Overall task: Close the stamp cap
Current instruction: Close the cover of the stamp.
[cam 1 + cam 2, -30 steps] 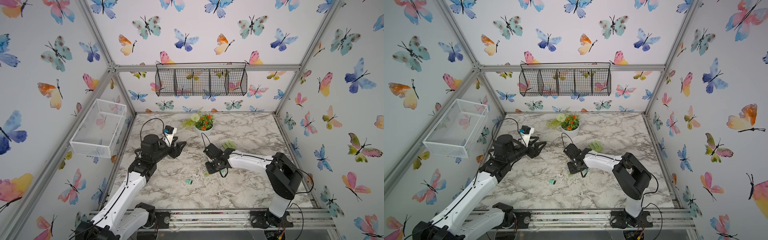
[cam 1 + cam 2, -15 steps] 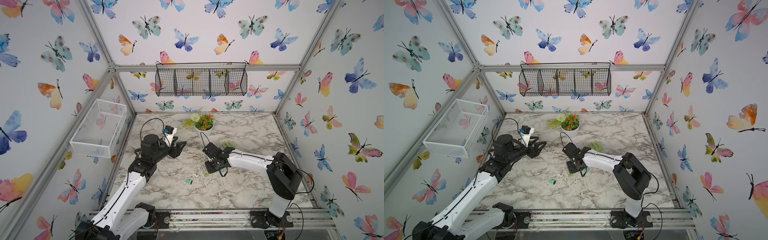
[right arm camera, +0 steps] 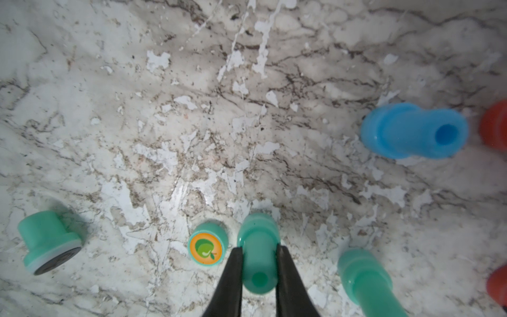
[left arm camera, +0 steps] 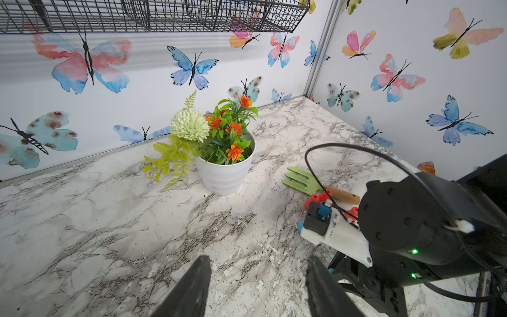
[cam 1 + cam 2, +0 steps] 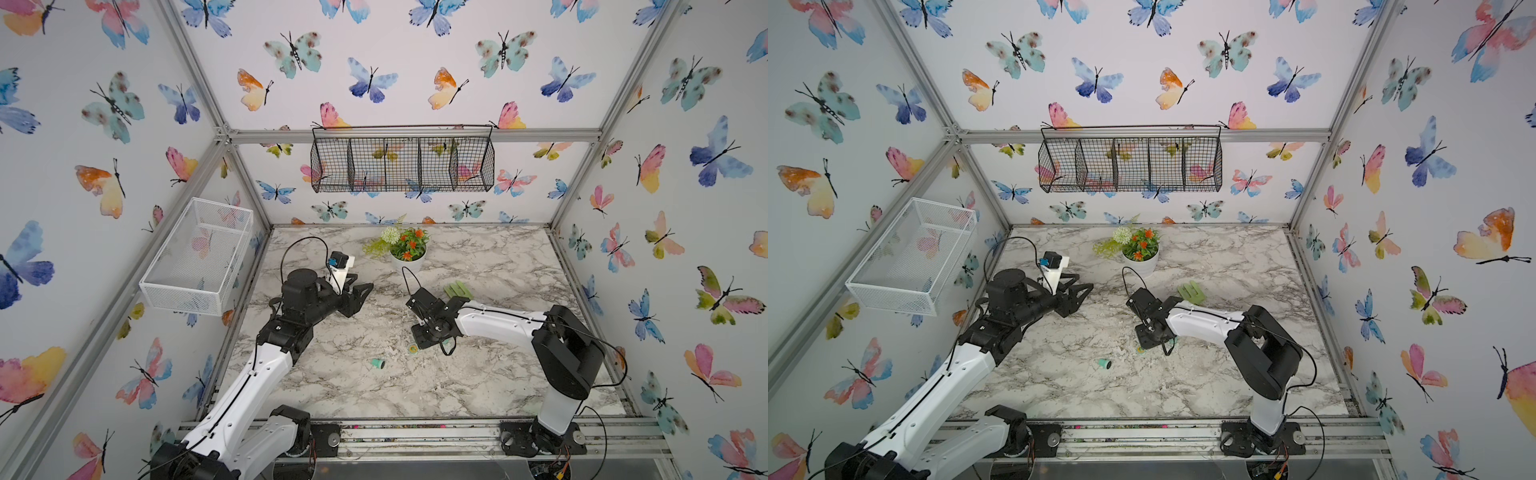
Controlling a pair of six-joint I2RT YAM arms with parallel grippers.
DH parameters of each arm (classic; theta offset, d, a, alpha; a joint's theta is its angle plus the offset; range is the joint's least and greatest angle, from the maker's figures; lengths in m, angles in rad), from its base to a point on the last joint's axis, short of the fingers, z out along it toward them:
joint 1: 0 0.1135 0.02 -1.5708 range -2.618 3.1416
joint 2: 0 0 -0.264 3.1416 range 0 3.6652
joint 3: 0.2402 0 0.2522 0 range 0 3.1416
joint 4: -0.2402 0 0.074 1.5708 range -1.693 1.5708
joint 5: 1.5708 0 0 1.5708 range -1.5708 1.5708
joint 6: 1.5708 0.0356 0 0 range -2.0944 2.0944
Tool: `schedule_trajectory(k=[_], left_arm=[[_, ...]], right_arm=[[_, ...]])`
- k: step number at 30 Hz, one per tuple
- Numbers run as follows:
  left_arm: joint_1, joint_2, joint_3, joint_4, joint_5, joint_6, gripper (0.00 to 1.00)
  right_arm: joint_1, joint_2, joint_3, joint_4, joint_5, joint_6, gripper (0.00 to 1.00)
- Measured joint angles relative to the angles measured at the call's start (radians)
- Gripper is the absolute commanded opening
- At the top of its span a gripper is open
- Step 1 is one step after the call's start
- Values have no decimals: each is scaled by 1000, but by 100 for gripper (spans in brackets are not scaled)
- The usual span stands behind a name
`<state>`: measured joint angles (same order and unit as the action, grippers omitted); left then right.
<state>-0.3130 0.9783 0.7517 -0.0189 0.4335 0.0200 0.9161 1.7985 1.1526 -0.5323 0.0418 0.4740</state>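
Black left gripper (image 4: 259,263) is hovering over the marble table (image 5: 478,266), jaws spread, gripping nothing | teal stamp base (image 3: 49,241) is lying on its side mid-table | orange-stickered teal piece (image 3: 207,247) is standing just beside the right gripper (image 3: 259,249) | right gripper is pinching a teal stamp tube (image 3: 258,233)

Teal cap (image 3: 258,255); gry-wht marbled tbl (image 3: 247,109).

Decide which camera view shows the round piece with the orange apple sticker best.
The right wrist view: the round piece sits close and sharp beside the right hand, sticker plain. In both top views it is a tiny dot. The left wrist view misses it.
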Motion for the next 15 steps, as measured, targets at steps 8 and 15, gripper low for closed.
schedule_trajectory(k=[8, 15], left_arm=[[0, 1, 0, 0, 3, 0, 57], [0, 6, 0, 0, 13, 0, 57]], right_arm=[[0, 3, 7, -31, -22, -21, 1], [-1, 50, 74, -110, -35, -49, 1]])
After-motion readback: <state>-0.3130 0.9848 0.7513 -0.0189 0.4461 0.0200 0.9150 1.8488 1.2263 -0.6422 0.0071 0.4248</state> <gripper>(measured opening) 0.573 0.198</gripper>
